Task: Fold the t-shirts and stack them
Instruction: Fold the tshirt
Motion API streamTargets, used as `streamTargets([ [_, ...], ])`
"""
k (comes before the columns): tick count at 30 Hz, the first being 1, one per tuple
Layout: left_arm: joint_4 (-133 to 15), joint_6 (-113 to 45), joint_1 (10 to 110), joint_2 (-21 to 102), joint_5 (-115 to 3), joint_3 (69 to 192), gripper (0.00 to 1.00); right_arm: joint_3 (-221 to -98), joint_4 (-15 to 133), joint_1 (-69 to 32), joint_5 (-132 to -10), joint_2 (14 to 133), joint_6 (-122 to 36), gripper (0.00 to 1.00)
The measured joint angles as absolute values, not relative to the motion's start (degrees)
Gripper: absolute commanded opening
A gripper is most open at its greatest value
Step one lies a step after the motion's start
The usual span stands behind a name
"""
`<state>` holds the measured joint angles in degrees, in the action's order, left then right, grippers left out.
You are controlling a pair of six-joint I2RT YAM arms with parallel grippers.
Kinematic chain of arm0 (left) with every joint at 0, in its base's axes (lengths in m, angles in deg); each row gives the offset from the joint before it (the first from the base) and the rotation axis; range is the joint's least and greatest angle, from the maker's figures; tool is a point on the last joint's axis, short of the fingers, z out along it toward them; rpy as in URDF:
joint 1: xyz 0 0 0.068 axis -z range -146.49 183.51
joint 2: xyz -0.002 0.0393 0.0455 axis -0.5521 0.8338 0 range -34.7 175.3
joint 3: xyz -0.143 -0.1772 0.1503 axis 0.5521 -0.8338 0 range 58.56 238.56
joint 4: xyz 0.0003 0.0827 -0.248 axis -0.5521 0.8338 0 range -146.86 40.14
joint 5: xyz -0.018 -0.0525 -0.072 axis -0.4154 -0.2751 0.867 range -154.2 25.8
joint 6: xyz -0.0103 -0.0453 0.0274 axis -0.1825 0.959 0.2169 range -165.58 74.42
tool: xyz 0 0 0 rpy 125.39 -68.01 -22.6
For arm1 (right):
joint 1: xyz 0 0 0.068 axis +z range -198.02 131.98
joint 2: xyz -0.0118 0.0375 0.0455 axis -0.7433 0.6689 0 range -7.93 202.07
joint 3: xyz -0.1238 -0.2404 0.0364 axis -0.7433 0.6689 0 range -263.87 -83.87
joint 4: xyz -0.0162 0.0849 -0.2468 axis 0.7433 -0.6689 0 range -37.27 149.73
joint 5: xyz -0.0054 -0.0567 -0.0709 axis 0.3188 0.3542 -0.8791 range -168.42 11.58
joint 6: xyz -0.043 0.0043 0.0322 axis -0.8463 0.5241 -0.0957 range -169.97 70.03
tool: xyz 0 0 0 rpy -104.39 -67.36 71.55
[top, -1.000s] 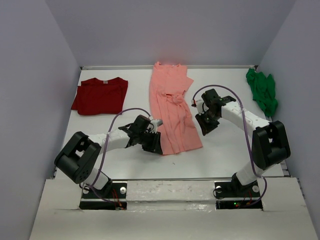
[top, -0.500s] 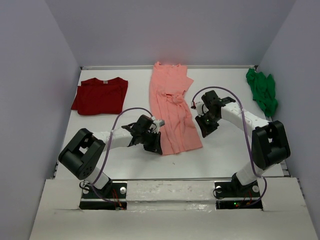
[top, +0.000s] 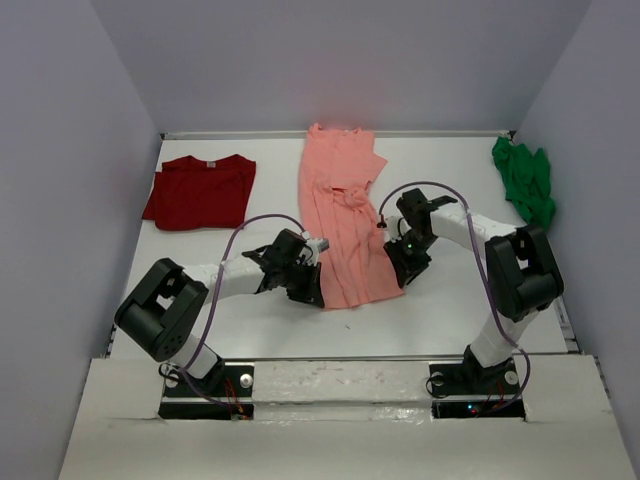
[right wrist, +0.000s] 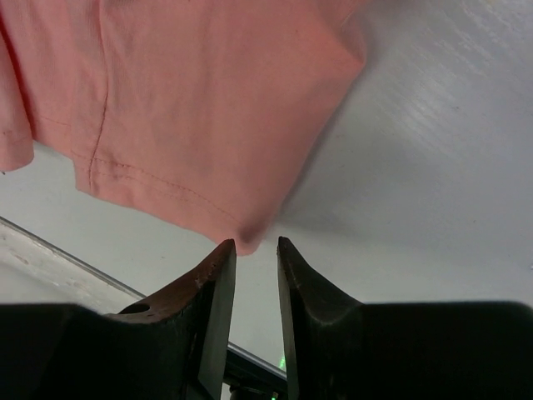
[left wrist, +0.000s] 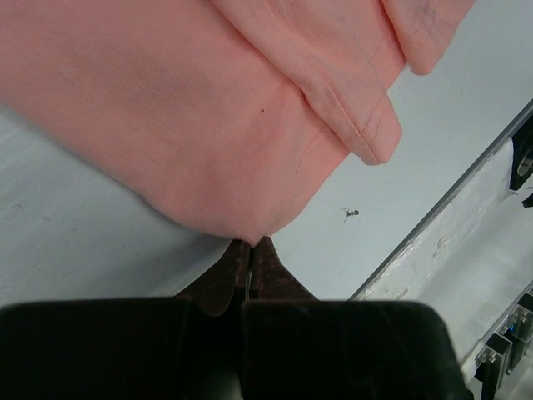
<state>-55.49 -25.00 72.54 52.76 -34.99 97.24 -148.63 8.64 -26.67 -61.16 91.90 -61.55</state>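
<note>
- A dark red cloth t-shirt (top: 200,190) lies flat at the far left of the white table (top: 450,310).
- The left jaws are closed, pinching the near left corner of the salmon-pink cloth t-shirt (top: 340,215).
- That pink shirt lies lengthwise down the table's middle, folded narrow.
- The right jaws stand slightly apart, with the shirt's near right corner at their tips.
- A bright green cloth t-shirt (top: 525,185) lies crumpled at the far right.
</note>
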Motion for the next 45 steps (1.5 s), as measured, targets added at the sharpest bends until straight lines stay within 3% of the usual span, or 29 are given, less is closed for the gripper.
streamTargets([
  [18,-55.5,-25.2,72.6,51.7,-35.9,97.2,0.00,-148.7,6.3,-26.7,-56.4,97.0,-61.7,0.34],
  [20,-55.5,-25.2,72.6,51.6,-35.9,97.2,0.00,-148.7,5.9,-26.7,-55.5,97.5,-61.7,0.26],
  [22,-55.5,-25.2,72.6,51.5,-35.9,97.2,0.00,-148.8,5.5,-26.7,-54.8,98.2,-61.8,0.10],
  [24,-55.5,-25.2,72.6,51.5,-35.9,97.2,0.00,-148.8,5.1,-26.7,-54.4,98.9,-61.7,0.00],
  [45,-52.2,-37.0,72.6,46.8,-35.6,104.5,0.00,-154.2,-2.1,-26.7,-53.6,96.2,-66.5,0.00],
])
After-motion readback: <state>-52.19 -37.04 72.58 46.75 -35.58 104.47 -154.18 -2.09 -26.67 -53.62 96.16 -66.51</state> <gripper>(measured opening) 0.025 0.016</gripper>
